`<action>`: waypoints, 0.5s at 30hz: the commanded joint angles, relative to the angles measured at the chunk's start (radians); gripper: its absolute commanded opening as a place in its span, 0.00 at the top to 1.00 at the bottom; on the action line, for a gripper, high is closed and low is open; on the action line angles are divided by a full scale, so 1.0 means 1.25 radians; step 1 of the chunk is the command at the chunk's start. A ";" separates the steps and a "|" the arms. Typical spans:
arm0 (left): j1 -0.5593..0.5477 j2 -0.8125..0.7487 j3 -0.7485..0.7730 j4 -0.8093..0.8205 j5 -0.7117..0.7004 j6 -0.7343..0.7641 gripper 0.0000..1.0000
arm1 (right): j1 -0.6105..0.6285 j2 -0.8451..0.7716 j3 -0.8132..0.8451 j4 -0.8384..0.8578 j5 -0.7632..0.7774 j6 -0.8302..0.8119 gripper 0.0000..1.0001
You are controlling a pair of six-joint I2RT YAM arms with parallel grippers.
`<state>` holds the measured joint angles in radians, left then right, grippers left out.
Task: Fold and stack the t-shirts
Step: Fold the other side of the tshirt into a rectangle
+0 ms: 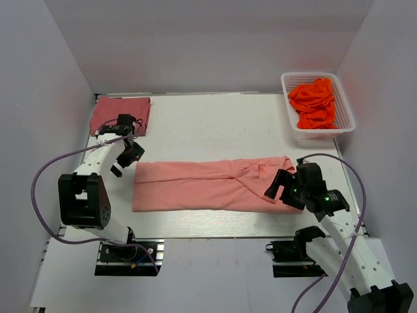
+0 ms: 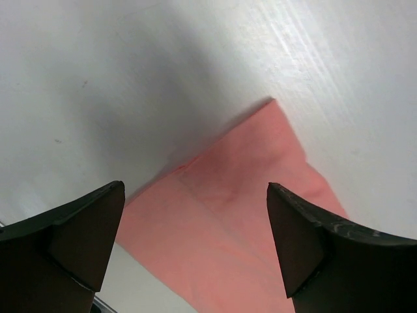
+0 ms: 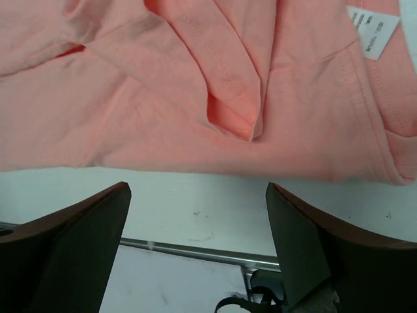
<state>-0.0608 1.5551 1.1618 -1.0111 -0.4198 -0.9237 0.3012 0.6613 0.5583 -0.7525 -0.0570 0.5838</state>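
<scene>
A light salmon-pink t-shirt (image 1: 208,186) lies across the middle of the table, folded into a long strip. Its white neck label (image 3: 371,32) shows at the right end. A darker rose-red t-shirt (image 1: 120,114) lies folded at the back left corner. My left gripper (image 1: 126,162) hovers open just off the strip's left end. In the left wrist view, a corner of the pink t-shirt (image 2: 247,215) lies beneath the left gripper (image 2: 195,189). My right gripper (image 1: 277,184) stands open at the strip's right end. In the right wrist view, the right gripper (image 3: 197,188) holds nothing, and the pink t-shirt (image 3: 163,117) lies just past its tips.
A white basket (image 1: 345,124) with bunched orange cloth (image 1: 314,103) stands at the back right. White walls close in the table on three sides. The table's near edge with a metal rail (image 3: 195,251) runs just under the right gripper.
</scene>
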 commanded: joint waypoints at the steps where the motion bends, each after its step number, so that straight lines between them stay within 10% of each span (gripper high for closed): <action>1: -0.013 -0.066 0.040 0.041 0.048 0.047 0.00 | -0.004 0.007 0.066 -0.022 0.042 0.027 0.10; 8: -0.030 -0.026 -0.080 0.366 0.429 0.170 0.00 | 0.002 0.186 0.032 0.245 -0.149 0.045 0.10; 15: -0.074 0.085 -0.092 0.351 0.435 0.177 0.00 | 0.002 0.386 0.079 0.347 -0.155 0.045 0.10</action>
<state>-0.1406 1.6653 1.0725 -0.6010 0.0723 -0.7307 0.3019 1.0863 0.6067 -0.4133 -0.2295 0.6285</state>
